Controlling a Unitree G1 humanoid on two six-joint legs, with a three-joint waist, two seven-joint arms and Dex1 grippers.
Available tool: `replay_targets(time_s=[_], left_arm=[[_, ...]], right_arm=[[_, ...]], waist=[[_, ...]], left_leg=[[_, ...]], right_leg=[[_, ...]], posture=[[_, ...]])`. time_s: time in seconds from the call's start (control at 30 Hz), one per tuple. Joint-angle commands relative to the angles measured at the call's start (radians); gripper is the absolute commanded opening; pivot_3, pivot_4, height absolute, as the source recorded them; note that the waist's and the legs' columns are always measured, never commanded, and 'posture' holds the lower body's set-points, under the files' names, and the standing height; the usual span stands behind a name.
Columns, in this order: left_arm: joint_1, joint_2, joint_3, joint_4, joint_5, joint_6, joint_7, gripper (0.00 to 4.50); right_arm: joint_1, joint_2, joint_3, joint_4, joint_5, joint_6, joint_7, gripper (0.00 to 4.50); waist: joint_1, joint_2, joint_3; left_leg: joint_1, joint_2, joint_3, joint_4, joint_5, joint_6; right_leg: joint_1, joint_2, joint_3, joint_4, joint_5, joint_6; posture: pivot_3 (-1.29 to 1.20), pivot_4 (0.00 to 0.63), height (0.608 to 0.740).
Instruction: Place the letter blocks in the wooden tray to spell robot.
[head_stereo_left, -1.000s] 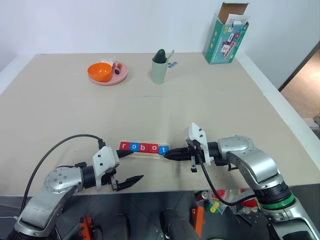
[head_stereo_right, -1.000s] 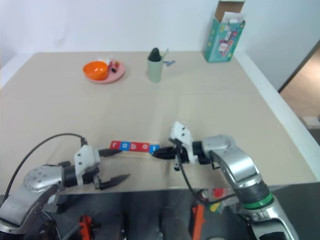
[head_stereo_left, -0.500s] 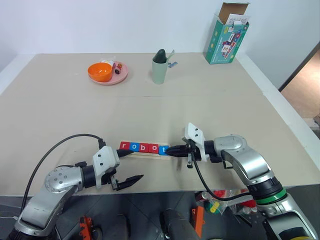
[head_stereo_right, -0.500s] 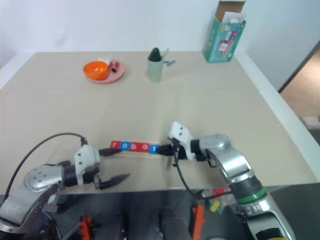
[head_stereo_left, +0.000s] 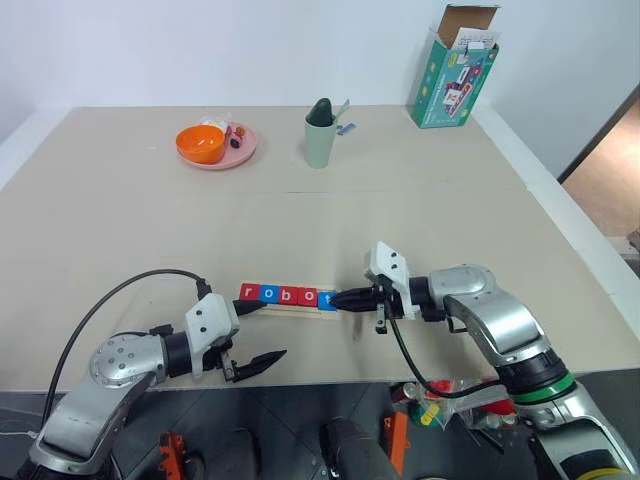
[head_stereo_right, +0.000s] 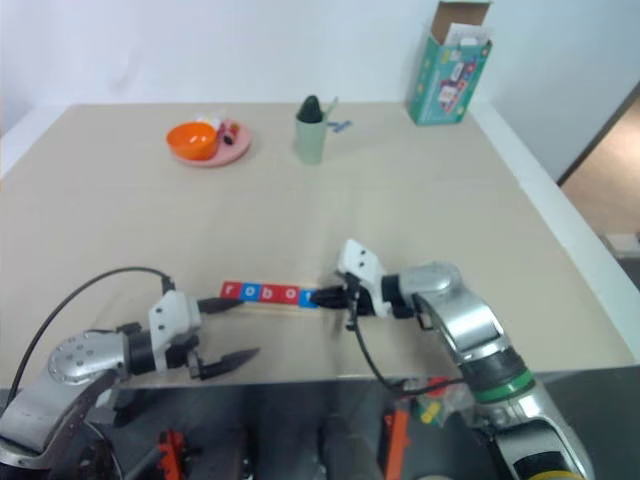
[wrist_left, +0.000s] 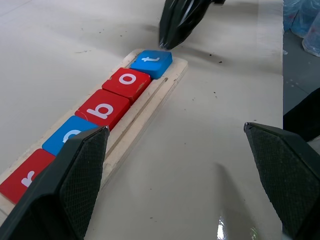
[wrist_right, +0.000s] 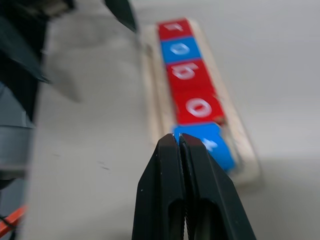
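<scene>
I see five small flat square letter blocks (wrist_left: 102, 108), glossy red and blue plastic with white lowercase letters, lying edge to edge in the long pale light-wood tray (wrist_left: 150, 107) with its shallow lengthwise groove, reading r-o-b-o-t. My right gripper (head_stereo_left: 338, 299) has its smooth black tapered fingers pressed together, empty, tip at the blue t block (wrist_left: 151, 62) at the tray's end. My left gripper (head_stereo_left: 258, 335) stands spread wide, one textured black pad over the tray's r end, the other over bare table, gripping nothing.
</scene>
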Motion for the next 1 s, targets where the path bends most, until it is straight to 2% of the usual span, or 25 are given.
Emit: replay_targets(time_s=[0.03,1.0], left_arm=[[-0.002,0.001,-0.003,-0.027,-0.003,-0.01,0.001,4.5],[-0.012,0.003,0.021,-0.033,-0.018,0.009,0.025,4.5]], right_arm=[[0.019,-0.005,-0.015,-0.062,0.025,0.017,-0.007,0.06],[0.014,0.039,0.021,0.074,-0.064,-0.085,-0.023,0.06]], waist=[[0.0,0.0,0.0],[0.0,0.0,0.0]], left_leg=[[0.0,0.0,0.0,0.0,0.0,0.0],[0.0,0.0,0.0,0.0,0.0,0.0]], right_leg=[[0.0,0.0,0.0,0.0,0.0,0.0],[0.0,0.0,0.0,0.0,0.0,0.0]], posture=[[0.0,0.15,0.74],[0.0,0.15,0.74]])
